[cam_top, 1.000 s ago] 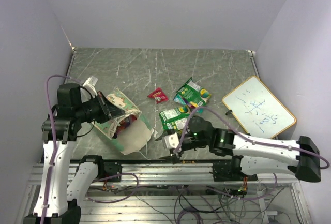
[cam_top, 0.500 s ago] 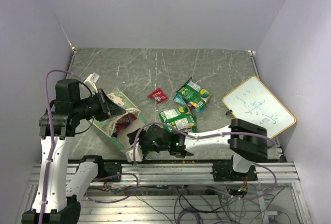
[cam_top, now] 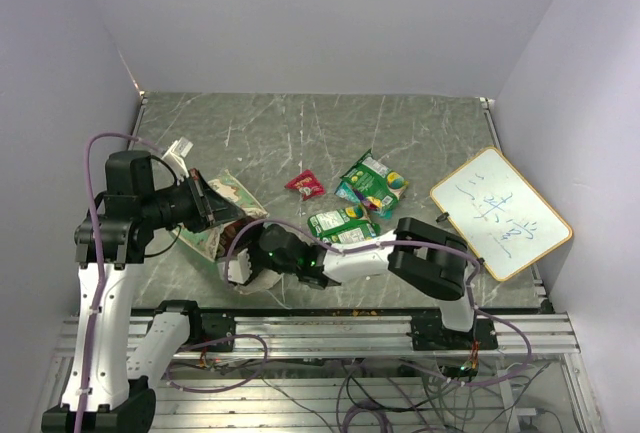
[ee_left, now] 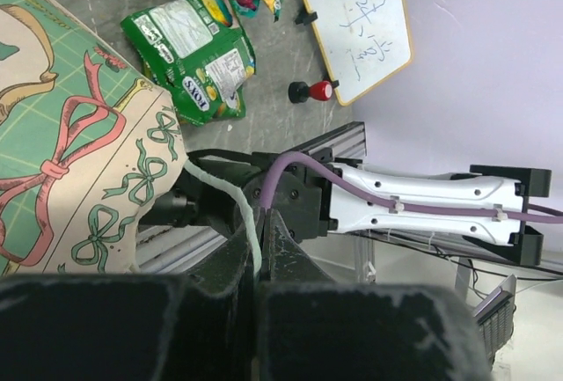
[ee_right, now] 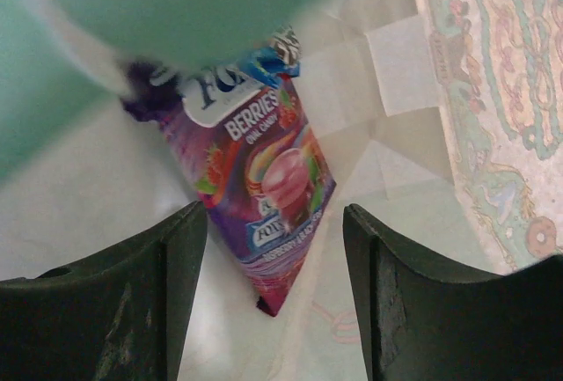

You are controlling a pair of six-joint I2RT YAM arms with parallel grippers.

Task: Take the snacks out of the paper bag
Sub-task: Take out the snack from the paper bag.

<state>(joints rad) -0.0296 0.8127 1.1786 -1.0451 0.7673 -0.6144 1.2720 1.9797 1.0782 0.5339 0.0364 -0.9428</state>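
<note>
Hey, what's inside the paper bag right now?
A purple glossy foil berries snack packet lies on the tan paper bag's pale inner wall, just ahead of the open right hand. Anything deeper is hidden by a blurred green fold.

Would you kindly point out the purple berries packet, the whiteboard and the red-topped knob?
purple berries packet [ee_right: 264, 189]: right wrist view, centre of its printed front.
whiteboard [cam_top: 500, 211]: top external view, middle of its white surface.
red-topped knob [ee_left: 311, 91]: left wrist view, its middle.
</note>
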